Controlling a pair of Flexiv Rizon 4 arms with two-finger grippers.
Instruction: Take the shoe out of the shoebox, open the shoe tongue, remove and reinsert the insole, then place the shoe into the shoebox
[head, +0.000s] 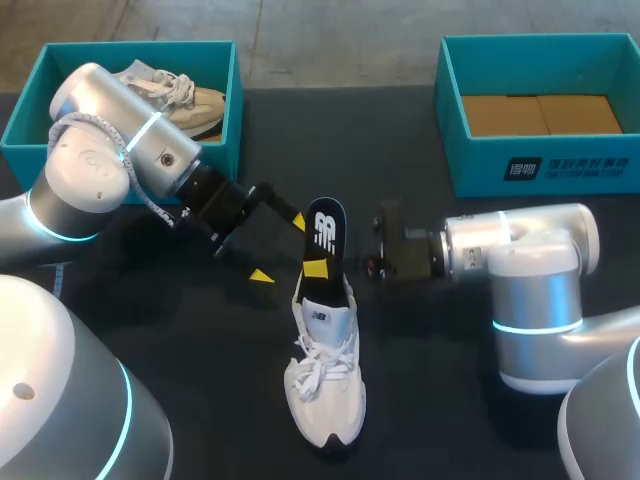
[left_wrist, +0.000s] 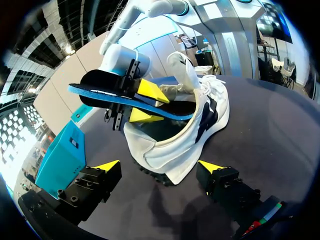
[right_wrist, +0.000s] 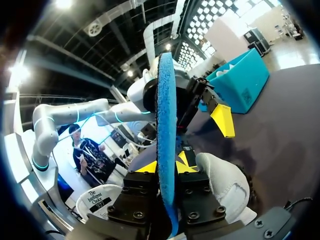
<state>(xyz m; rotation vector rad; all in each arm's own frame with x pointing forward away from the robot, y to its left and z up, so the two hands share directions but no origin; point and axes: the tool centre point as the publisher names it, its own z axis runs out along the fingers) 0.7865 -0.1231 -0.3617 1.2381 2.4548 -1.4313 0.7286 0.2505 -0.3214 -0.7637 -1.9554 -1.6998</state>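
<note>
Now: insole pinched upright, lower end in the shoe

Far left: teal shoebox at the back of the dark tabletop, with a beige shoe inside it.

Left arm comes in just in front of that box. Left jaws are spread wide and hold nothing. Their yellow tips point toward the heel of the white shoe. One tip is close beside the insole; I cannot tell if it touches.

Middle: the white shoe lies on the tabletop, outside both boxes, toe toward the robot, laces loose. The dark insole stands up out of the heel opening with its upper end free in the air.

Right jaws pinch the insole from both faces, just above the shoe's collar. The right wrist view shows it edge-on between the two tips.

Right arm enters from the right.

Far right: a second teal shoebox with its brown cardboard floor showing.
</note>
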